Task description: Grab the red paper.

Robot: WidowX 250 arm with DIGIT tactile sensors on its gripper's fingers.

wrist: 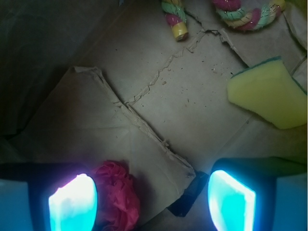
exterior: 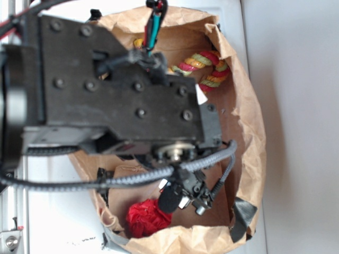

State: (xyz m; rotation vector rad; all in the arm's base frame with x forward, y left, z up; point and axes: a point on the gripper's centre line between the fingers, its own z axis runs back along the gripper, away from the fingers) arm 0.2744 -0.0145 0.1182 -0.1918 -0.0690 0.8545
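A: Where do we stand on the red paper (wrist: 117, 197)?

B: We judge we're in the approach. In the wrist view the wad lies at the near left of the brown paper bag (exterior: 249, 132), just inside the left finger, off the centre of the gap.

A: And the end effector (wrist: 153, 202)?

B: Its fingers (wrist: 73, 204) are spread wide with nothing between them but the paper's edge. In the exterior view the arm (exterior: 116, 90) reaches over the bag, the wrist pointing down above the wad.

A: Next move?

B: We'd shift left to centre the wad, descend, then close. The rope toy (exterior: 204, 66) and yellow sponge (wrist: 269, 98) sit close together at the far side.
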